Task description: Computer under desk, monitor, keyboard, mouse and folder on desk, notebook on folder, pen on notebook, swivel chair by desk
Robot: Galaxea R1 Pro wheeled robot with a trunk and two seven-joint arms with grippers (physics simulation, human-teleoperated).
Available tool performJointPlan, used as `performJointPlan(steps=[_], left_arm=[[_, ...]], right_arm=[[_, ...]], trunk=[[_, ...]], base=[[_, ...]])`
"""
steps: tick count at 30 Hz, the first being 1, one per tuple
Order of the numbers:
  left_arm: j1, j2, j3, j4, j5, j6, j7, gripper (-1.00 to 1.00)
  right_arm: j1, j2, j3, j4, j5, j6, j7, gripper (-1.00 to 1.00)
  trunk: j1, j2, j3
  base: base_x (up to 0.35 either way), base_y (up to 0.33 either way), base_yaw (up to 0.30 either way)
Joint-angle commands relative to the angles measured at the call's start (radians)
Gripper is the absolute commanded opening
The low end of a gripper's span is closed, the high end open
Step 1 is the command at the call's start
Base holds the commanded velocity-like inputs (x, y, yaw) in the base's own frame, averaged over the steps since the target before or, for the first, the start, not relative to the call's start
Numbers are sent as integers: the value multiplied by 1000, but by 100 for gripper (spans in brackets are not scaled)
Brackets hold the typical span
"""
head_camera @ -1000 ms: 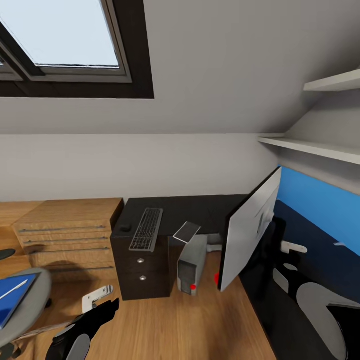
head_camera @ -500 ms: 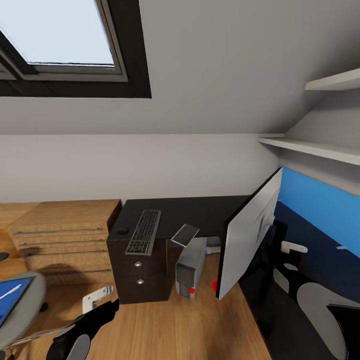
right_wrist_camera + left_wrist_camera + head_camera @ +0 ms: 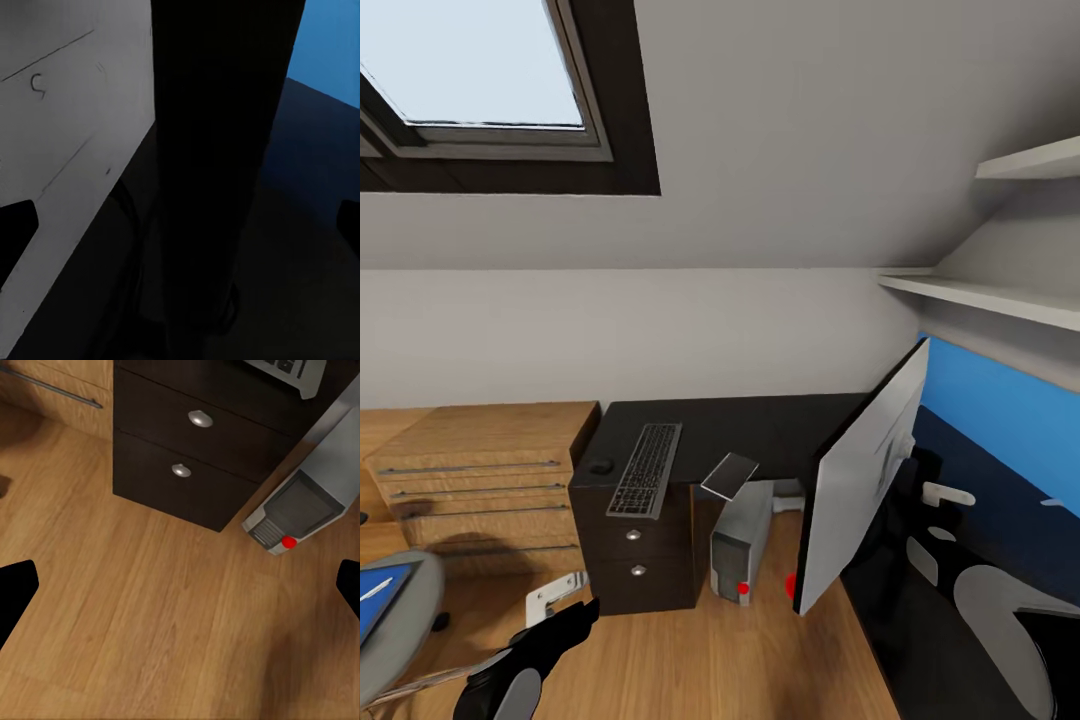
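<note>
The black desk (image 3: 760, 420) runs along the wall and down the right side. On it lie the keyboard (image 3: 646, 469) and, to its left, the small mouse (image 3: 600, 466). The monitor (image 3: 860, 480) stands on the desk's right wing with its grey back toward me. The computer (image 3: 742, 540) stands on the floor under the desk, and a thin grey flat thing (image 3: 728, 475), perhaps the notebook, tilts off the desk edge above it. At lower left are the swivel chair (image 3: 405, 625), the blue folder (image 3: 372, 610) and the pen (image 3: 374, 589). My left gripper (image 3: 180, 589) hangs open over the floor. My right gripper (image 3: 180, 225) is open behind the monitor's stand (image 3: 217, 150).
A light wooden drawer unit (image 3: 480, 470) stands left of the desk's dark drawers (image 3: 187, 450). Wall shelves (image 3: 1000, 295) hang above the right wing, and a skylight (image 3: 480, 80) is at upper left. Wooden floor (image 3: 690, 650) lies open in front of the drawers.
The whole picture has spread a little outward, so the camera has moved forward; the chair and folder now sit nearer the left edge. Both arms hold the same pose.
</note>
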Motion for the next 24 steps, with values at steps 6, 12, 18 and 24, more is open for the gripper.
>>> performJointPlan(steps=[6,12,18,24], left_arm=[[0,1,-2,-1,10,2,10,100],[-1,1,-2,-1,10,2,10,100],[0,1,-2,-1,10,2,10,100],[0,1,-2,-1,11,2,10,100]], right_arm=[[-1,0,-4,1,-5,-5,2,100],[-1,-6,-4,1,-5,-6,2,100],[-1,-13,-4,1,-5,-5,2,100],[-1,-15,-6,0,-5,-5,2,100]], trunk=[[0,-1,-1],[0,-1,-1],[0,-1,-1],[0,-1,-1]], base=[[22,0,0],[31,-26,0],[95,-87,0],[11,-10,0]])
